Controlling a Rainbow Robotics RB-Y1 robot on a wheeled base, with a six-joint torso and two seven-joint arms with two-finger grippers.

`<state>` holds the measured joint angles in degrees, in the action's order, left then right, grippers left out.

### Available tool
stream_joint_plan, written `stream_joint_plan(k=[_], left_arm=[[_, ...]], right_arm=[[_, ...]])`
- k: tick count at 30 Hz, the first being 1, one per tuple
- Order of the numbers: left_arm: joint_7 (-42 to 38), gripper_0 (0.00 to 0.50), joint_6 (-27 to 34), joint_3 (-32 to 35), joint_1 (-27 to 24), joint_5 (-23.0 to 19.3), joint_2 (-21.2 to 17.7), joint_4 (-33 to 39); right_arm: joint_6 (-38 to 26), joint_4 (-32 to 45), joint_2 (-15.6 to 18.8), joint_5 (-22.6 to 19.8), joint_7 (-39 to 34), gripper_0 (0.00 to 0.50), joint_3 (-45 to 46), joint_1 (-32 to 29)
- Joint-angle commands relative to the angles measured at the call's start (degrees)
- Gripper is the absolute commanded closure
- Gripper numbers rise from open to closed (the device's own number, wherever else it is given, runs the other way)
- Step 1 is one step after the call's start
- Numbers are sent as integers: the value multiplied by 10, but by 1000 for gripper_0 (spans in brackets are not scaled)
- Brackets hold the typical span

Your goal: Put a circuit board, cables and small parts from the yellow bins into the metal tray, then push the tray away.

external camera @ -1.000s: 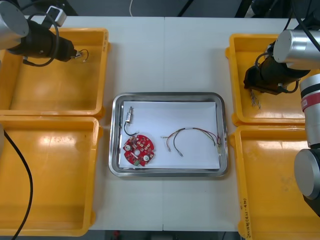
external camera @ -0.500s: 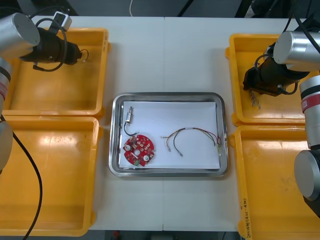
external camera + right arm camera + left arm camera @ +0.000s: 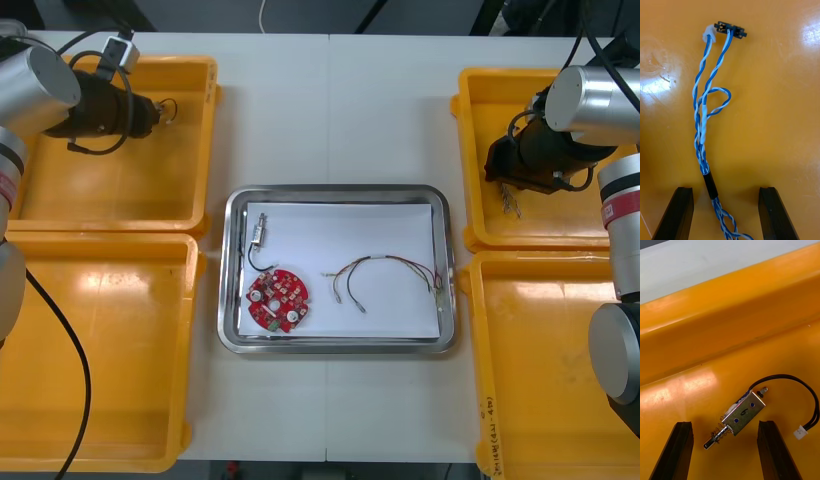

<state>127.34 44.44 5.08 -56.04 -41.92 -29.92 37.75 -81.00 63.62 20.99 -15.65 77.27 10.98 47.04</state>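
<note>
My left gripper [image 3: 153,112] hangs open over the far left yellow bin [image 3: 110,185]. A small metal part [image 3: 742,414] with a spring and a looped black cable lies on the bin floor between and just beyond its fingertips [image 3: 683,427]. My right gripper [image 3: 505,188] is open low in the far right yellow bin [image 3: 478,105], and a twisted blue and white cable [image 3: 704,123] runs out between its fingers [image 3: 768,193]. The metal tray [image 3: 335,190], white inside, holds a round red circuit board [image 3: 278,298], a red and yellow cable [image 3: 385,270] and a small metal part [image 3: 260,232].
Two more yellow bins stand at the near left [image 3: 100,350] and near right [image 3: 560,370], their floors bare. The bin wall rises just beyond the small metal part in the left wrist view. Bare table lies beyond the tray.
My left arm has swung a little and its gripper has shifted slightly toward the tray side of its bin. The right gripper has barely moved.
</note>
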Motion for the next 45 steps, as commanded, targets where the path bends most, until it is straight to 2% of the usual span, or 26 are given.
stream_joint_plan(k=[1,2,3,4,6,7,15,21,22,23,24,25,35,42,45], left_arm=[[94,0,-14,7,-32,-15,8,2],[94,0,-16,6,-32,-18,9,1],[94,0,-23,3,-32,-25,10,-3],[95,0,-31,-2,-32,-31,10,-7],[96,0,-38,-10,-31,-37,9,-10],[96,0,-38,-12,-32,-38,9,-9],[99,0,-46,-12,-32,-38,14,-10],[100,0,-53,-13,-31,-39,16,-15],[101,14,-53,-13,-31,-40,15,-15],[100,212,-53,-13,-31,-40,15,-15],[100,368,-52,-13,-31,-40,15,-15],[100,500,-53,-13,-30,-40,16,-15],[100,500,-52,-13,-28,-43,16,-15],[97,500,-44,-12,-27,-50,14,-15],[96,499,-33,-13,-28,-59,10,-14]], right_arm=[[5,5,-5,-7,-23,0,-18,-20],[5,5,-5,-8,-22,0,-18,-20],[5,5,-5,-8,-23,148,-18,-19],[5,5,-5,-9,-23,326,-18,-19],[5,5,-4,-9,-23,487,-18,-19],[3,6,-5,-10,-23,500,-18,-19],[-4,14,-3,-7,-20,500,-10,-19],[-63,62,6,1,-13,500,11,-15],[-79,77,10,2,-12,500,16,-15],[-96,91,12,2,-11,500,19,-15],[-106,99,13,3,-11,500,22,-15],[-124,115,17,3,-9,500,26,-15],[-290,254,55,-7,7,500,54,-15],[-290,350,64,-21,25,500,59,-15],[-290,379,64,-27,65,500,53,-15]])
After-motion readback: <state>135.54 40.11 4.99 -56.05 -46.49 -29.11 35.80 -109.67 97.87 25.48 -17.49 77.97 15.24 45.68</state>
